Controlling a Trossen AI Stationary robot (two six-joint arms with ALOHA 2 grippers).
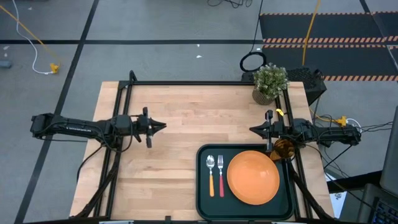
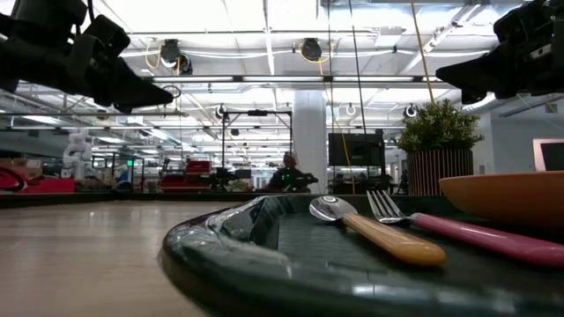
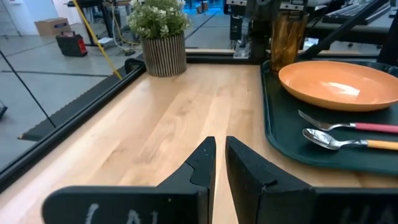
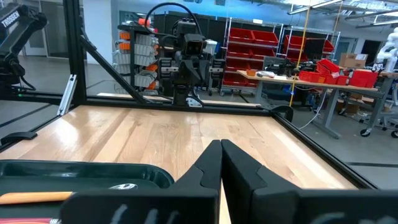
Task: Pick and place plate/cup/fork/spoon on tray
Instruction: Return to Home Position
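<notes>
Tray (image 1: 202,205) at the table's near edge, toward the right arm, holds everything: the spoon (image 1: 211,175) and the fork (image 1: 220,175) lie side by side, handles toward the near edge, with the spoon on the side of the left arm and the fork between it and the plate (image 1: 253,177). The plate sits flat and fills most of the tray's other half, just beside the fork. The cup (image 1: 283,149) stands upright behind the plate at the tray's far right corner; it seems to be inside the rim, though the right arm covers part of it from above. The right gripper (image 1: 252,130) hangs above the table (image 1: 174,162) just beyond the tray's far edge, its jaws pressed together. The left gripper (image 1: 163,126) hangs over the wood well apart from the tray and points toward the right one, its jaws drawn together with only a slit between them. A plant (image 1: 270,83) in a ribbed pot stands at the table's far right corner. Around the table lies grey floor with dark lines, a yellow cable (image 1: 28,34) and striped mats (image 1: 323,28); shelves of red bins (image 4: 255,46) show in the room beyond.
</notes>
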